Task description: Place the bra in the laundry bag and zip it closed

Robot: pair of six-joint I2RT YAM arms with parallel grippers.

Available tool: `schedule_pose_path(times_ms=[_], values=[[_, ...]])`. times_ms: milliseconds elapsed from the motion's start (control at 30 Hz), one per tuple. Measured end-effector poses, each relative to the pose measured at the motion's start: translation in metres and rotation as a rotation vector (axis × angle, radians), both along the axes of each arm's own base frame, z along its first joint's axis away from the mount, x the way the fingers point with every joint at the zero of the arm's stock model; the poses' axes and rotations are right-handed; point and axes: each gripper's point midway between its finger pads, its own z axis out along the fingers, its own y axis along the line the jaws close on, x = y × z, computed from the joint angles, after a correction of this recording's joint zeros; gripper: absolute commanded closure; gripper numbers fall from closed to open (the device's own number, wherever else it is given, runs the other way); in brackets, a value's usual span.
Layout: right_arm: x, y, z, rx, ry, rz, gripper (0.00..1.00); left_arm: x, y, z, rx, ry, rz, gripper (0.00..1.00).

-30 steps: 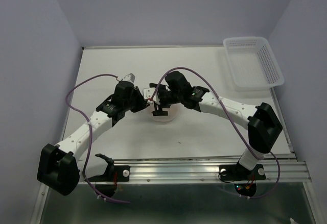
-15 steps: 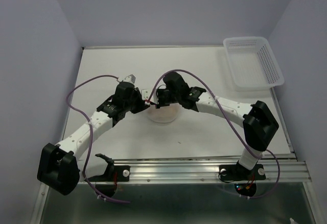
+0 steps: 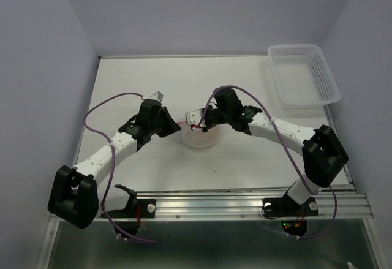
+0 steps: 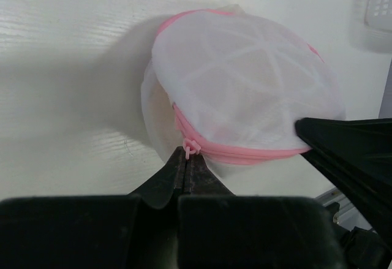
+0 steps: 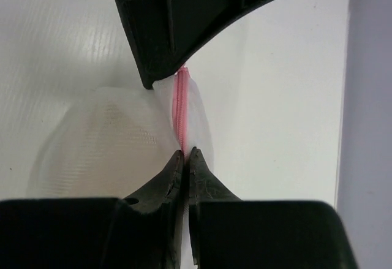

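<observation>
Your white tabletop (image 3: 245,159) carries the rectangular white plastic lattice basket (image 3: 324,76) at its far right corner, well apart from the rest. Near the middle sits the round translucent white mesh laundry bag (image 3: 197,137), with its pink zipper band (image 4: 245,155) running round the rim. The small tan-peach fabric bra (image 4: 158,106) shows only as a pale tint through the mesh, inside the bag. Your left hand (image 4: 187,152) reaches the bag from the left and is clenched on the small pink zipper pull (image 4: 190,146). Your right hand (image 5: 185,154) comes from the right, pinched tight on the zipper band itself.
</observation>
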Motion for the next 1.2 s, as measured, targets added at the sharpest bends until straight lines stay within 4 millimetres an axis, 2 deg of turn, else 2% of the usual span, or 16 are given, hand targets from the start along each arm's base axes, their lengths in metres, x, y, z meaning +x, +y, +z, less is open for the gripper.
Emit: schedule_pose_path(times_ms=[200, 367, 567, 733, 867, 967, 1000, 1100, 1200], values=[[0.001, -0.023, 0.028, 0.095, 0.0, 0.044, 0.99, 0.01, -0.004, -0.002, -0.035, -0.005, -0.011, 1.0], [-0.007, -0.034, 0.035, 0.141, 0.041, 0.094, 0.99, 0.014, -0.016, 0.001, -0.075, -0.03, -0.062, 1.0], [-0.006, -0.041, 0.041, 0.159, 0.049, 0.097, 0.98, 0.02, -0.028, -0.002, -0.104, -0.049, -0.114, 1.0], [0.002, -0.046, 0.036, 0.127, 0.041, 0.043, 0.97, 0.032, -0.034, -0.004, -0.103, -0.077, -0.133, 1.0], [0.018, -0.056, 0.032, 0.088, 0.004, -0.043, 0.97, 0.066, -0.04, 0.011, -0.077, -0.149, -0.123, 1.0], [0.032, -0.062, 0.037, 0.069, -0.047, -0.103, 0.96, 0.094, -0.048, 0.029, -0.055, -0.23, -0.132, 1.0], [0.038, -0.064, 0.041, 0.065, -0.071, -0.122, 0.96, 0.109, -0.053, 0.041, -0.044, -0.273, -0.142, 1.0], [0.055, -0.071, 0.055, 0.056, -0.142, -0.182, 0.91, 0.134, -0.062, 0.062, -0.024, -0.36, -0.172, 1.0], [0.064, -0.073, 0.068, 0.064, -0.185, -0.208, 0.89, 0.145, -0.065, 0.074, -0.005, -0.438, -0.196, 1.0]])
